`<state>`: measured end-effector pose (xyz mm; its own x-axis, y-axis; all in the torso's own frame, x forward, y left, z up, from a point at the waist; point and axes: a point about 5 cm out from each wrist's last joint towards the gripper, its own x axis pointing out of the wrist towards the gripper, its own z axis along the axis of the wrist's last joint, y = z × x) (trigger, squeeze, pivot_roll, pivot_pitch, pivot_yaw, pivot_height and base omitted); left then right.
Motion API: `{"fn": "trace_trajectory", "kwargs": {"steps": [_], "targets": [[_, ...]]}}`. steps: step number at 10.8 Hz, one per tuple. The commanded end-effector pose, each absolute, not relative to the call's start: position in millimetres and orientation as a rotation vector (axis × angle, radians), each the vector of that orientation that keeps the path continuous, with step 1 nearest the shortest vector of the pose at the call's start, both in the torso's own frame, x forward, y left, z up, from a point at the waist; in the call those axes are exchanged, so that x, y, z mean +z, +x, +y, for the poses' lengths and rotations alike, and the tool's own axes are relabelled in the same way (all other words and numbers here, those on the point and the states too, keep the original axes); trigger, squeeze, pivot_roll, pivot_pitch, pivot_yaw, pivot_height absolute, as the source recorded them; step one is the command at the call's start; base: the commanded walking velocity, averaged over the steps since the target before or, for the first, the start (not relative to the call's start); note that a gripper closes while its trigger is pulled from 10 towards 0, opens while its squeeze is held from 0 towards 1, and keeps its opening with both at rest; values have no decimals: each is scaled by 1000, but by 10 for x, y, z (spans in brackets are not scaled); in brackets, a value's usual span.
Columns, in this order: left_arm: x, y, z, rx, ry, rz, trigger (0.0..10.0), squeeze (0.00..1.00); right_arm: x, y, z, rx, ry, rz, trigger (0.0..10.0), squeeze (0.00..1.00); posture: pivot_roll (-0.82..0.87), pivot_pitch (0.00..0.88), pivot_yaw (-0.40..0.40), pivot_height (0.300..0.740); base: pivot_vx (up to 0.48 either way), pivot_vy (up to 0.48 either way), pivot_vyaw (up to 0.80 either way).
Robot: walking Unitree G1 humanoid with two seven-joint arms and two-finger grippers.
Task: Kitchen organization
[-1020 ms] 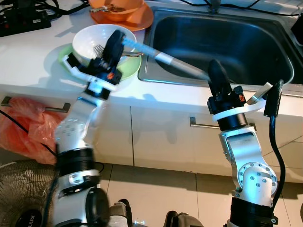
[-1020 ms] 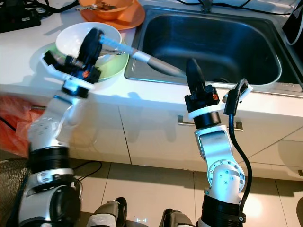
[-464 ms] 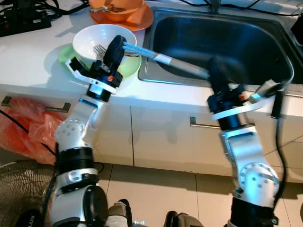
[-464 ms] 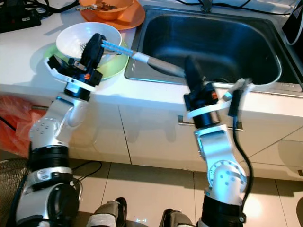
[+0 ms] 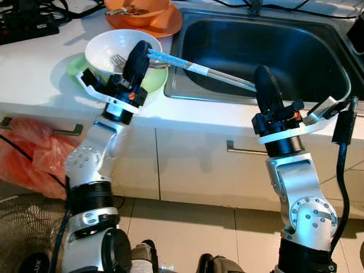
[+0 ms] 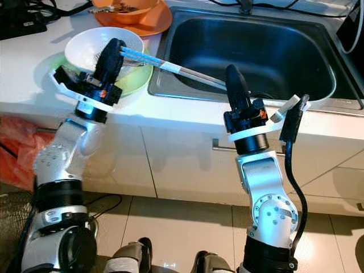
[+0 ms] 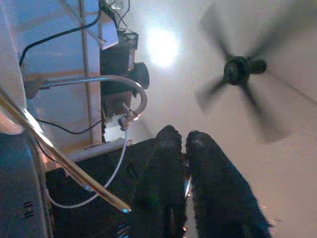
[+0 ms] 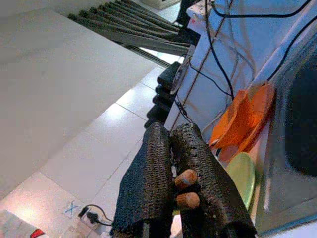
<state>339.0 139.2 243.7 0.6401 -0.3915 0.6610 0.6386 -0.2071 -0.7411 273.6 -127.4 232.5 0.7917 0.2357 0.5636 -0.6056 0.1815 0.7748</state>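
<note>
1. Chopsticks [image 5: 199, 68] span upper centre of the frame, above the sink [image 5: 318, 85] edge; right gripper [image 5: 263, 85] fingers clamped on one end (wooden tips visible in wrist view).
2. Left gripper [image 5: 138, 57] fingers together at the other end, beside the white bowl [image 5: 108, 48].
3. Judgement: early; bowl, fork [image 5: 118, 58], orange dishes [image 5: 145, 14] not yet sorted.
</note>
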Motion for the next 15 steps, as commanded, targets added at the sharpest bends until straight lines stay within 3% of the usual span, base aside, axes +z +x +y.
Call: {"fn": "trace_trajectory", "kwargs": {"steps": [1, 4, 5, 8, 14, 15], "targets": [[2558, 3314, 1282, -1076, -1485, -204, 10000, 1000, 2244, 2724, -1249, 583, 1261, -308, 0, 0, 74, 183, -45, 740, 0, 0, 0], [2602, 3295, 1168, -1091, -1482, -193, 10000, 1000, 2239, 2730, -1248, 582, 1271, -309, 0, 0, 74, 176, -43, 740, 0, 0, 0], [2604, 3271, 1201, -1101, -1478, -189, 10000, 0, 2241, 2730, -1247, 582, 1273, -310, 0, 0, 74, 173, -43, 740, 0, 0, 0], [2615, 3281, 1321, -1109, -1479, -179, 10000, 0, 2242, 2735, -1261, 573, 1280, -317, 0, 0, 75, 172, -42, 740, 0, 0, 0], [2625, 3155, 1162, -1172, -1446, -143, 10000, 0, 2237, 2762, -1327, 524, 1311, -338, 0, 0, 75, 179, -45, 740, 0, 0, 0], [2643, 3151, 1123, -1171, -1410, -138, 10000, 1000, 2238, 2761, -1326, 523, 1312, -338, 0, 0, 76, 182, -45, 740, 0, 0, 0]]}}
